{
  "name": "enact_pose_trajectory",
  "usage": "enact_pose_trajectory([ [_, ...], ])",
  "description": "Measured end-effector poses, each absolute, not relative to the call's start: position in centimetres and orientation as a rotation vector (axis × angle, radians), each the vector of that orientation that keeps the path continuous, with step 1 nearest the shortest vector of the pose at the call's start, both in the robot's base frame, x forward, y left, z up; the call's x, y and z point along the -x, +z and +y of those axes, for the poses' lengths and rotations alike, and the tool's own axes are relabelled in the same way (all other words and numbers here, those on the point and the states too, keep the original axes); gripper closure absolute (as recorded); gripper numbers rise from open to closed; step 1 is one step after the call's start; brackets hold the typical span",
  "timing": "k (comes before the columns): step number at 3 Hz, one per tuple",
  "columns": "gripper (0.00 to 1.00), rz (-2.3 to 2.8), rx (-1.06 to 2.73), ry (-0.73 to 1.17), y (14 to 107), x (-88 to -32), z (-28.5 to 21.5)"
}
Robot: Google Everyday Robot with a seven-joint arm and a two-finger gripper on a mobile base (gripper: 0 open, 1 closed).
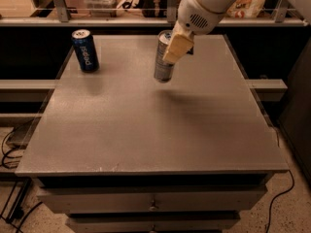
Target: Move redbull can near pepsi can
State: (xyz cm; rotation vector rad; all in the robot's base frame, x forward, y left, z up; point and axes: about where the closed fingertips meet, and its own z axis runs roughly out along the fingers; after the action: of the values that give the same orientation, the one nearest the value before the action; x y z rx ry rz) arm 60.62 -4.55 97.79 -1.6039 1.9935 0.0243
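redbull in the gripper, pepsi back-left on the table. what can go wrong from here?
1. The gripper holds the redbull can by its upper part and the can hangs slightly tilted. It could slip, or topple when set down.
2. The pepsi can stands free near the back-left corner of the table. Coming in too close could knock it over or off the edge.

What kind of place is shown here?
Probably a lab or office: grey table with drawers, loose cables on the floor. The gripper holds the slim silver redbull can over the table, apart from the dark blue pepsi can.
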Motion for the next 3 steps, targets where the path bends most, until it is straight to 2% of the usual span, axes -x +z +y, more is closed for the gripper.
enact_pose_trajectory([
  [3, 1.0, 1.931, 1.621, 0.124, 97.1, -66.2, 3.1],
])
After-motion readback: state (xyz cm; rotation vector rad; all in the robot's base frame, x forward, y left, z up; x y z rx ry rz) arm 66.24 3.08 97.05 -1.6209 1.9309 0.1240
